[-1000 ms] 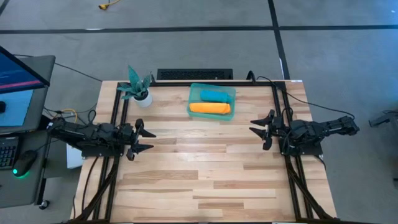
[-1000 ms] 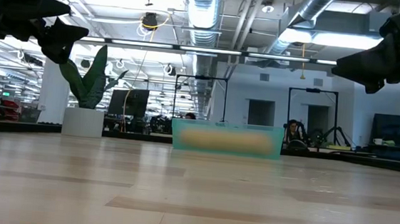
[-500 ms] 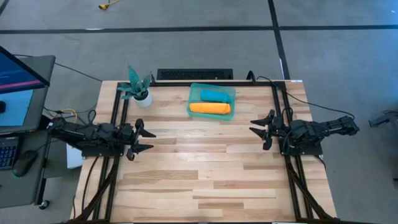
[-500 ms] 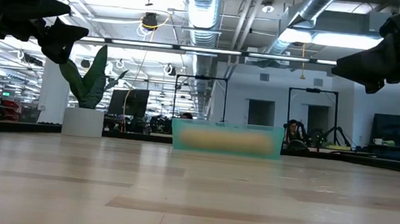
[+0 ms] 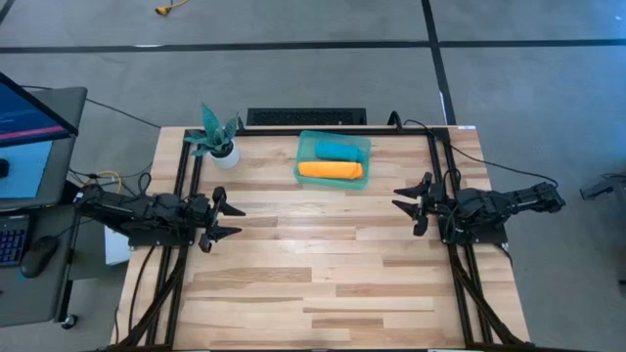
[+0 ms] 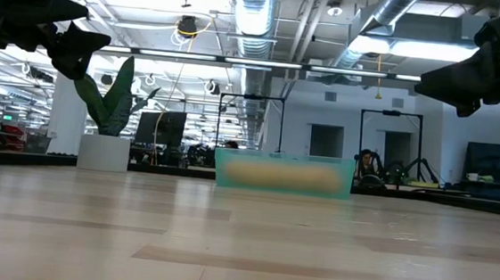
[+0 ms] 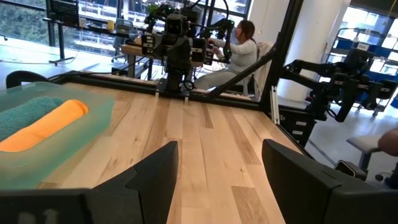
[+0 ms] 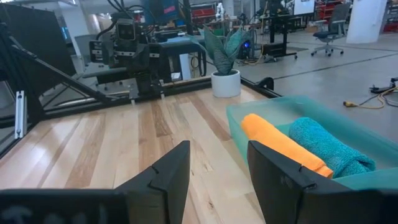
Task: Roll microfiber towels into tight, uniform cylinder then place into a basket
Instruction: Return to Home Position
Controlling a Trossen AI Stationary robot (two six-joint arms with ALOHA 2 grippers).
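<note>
Pale wooden counter [image 5: 323,264] is seen from above, unchanged since half a second ago. One translucent teal-green plastic tray [image 5: 304,147] near its far edge holds two rolls, the orange microfiber towel [image 5: 331,170] and the turquoise microfiber towel [image 5: 337,149]. Left gripper [image 5: 235,220] and right gripper [image 5: 403,203] are parked at opposite sides, jaws released. From both wrists the rolls are seen touching.

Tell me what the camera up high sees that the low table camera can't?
Only the high view shows the orange towel and the turquoise towel as two separate rolls lying side by side, plus a computer screen beside the table. Only the low view shows the ceiling pipes and the big room behind. Both show the basket, the potted plant, and the open left gripper and right gripper above the table.
</note>
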